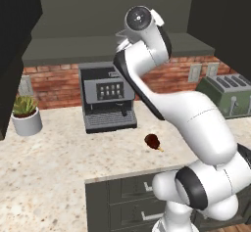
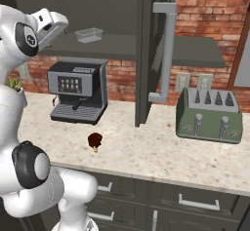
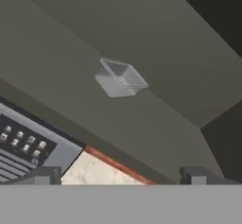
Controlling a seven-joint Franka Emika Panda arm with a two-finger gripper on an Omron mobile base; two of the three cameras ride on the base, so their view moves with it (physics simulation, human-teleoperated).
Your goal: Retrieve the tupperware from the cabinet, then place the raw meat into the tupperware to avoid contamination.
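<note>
Item 1, pincer (image 3: 121, 175): two dark finger tips spread wide, nothing between them. I have it raised to the level of the cabinet shelf, aimed into the opening.

Item 2, small low grey translucent rounded-rectangular plastic tupperware (image 3: 120, 78): sits alone on the shelf of the large dark grey-green wall cabinet (image 2: 146, 54), straight ahead of the pincer and well apart from it, further into the cabinet. The right base view shows it (image 2: 89, 34) upright, toward the back of the shelf.

Item 3, small dark reddish-brown drumstick-shaped raw meat (image 2: 94, 140) with a tan bone end: on the speckled beige stone table (image 2: 161, 152), far below the pincer, untouched.

Item 4, grey and black coffee machine (image 2: 78, 91): below the pincer, under the shelf.

Item 5, green-grey toaster (image 2: 210, 114): on the table, well off to the pincer's right, beyond the open cabinet door.

Risks, my judgement: the container looks light, so a finger landing on its rim could push it deeper or tip it instead of straddling it. Coming in too low, I could catch the shelf edge. The open door with its silver bar handle (image 2: 165, 54) stands near the arm's swing on the way out.

Writing: none legible; the coffee machine's panel shows only small blank buttons.
</note>
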